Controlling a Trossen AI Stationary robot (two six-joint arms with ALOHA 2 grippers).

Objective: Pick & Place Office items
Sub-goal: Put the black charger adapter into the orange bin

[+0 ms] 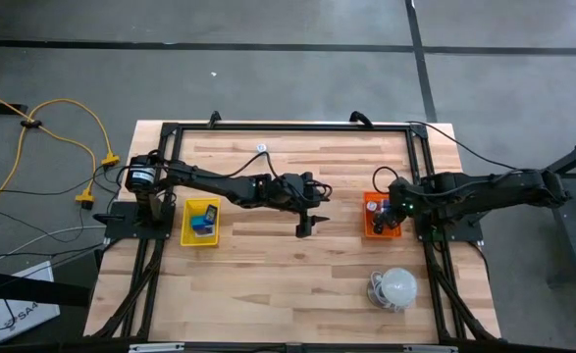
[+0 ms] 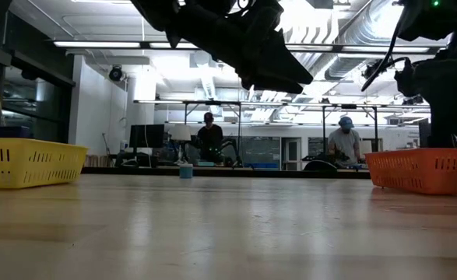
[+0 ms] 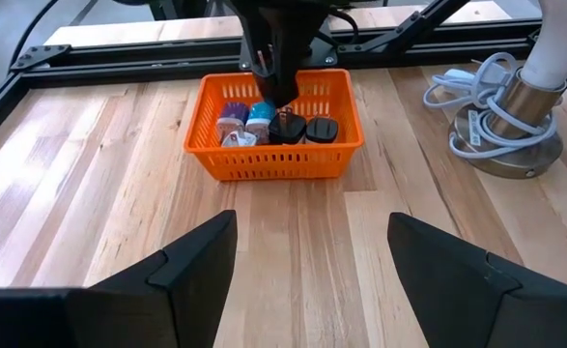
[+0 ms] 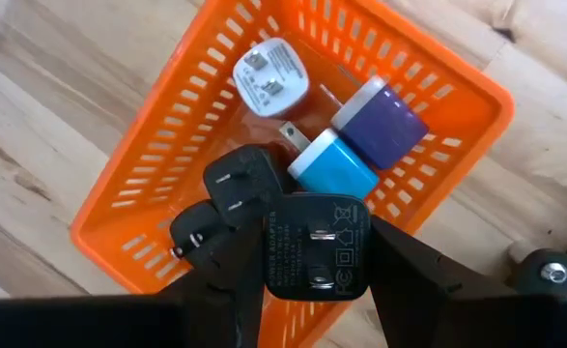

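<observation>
Overhead, the left gripper point(image 1: 304, 230) hangs above the bare middle of the wooden table point(image 1: 288, 284), its fingers spread wide with nothing between them. Over at the orange tray point(image 4: 148, 174) the right gripper point(image 4: 312, 256) pinches a black plug adapter point(image 4: 314, 244) just above the tray. Inside lie two more black adapters point(image 4: 230, 198), a purple one point(image 4: 384, 121), a blue one point(image 4: 333, 172) and a white one point(image 4: 270, 77).

My left arm reaches out over the middle of the table, and my left gripper point(image 1: 306, 227) hangs with its fingers wide apart, holding nothing. My right arm bends in from the right edge, and my right gripper point(image 4: 314, 253) pinches a black plug.
</observation>
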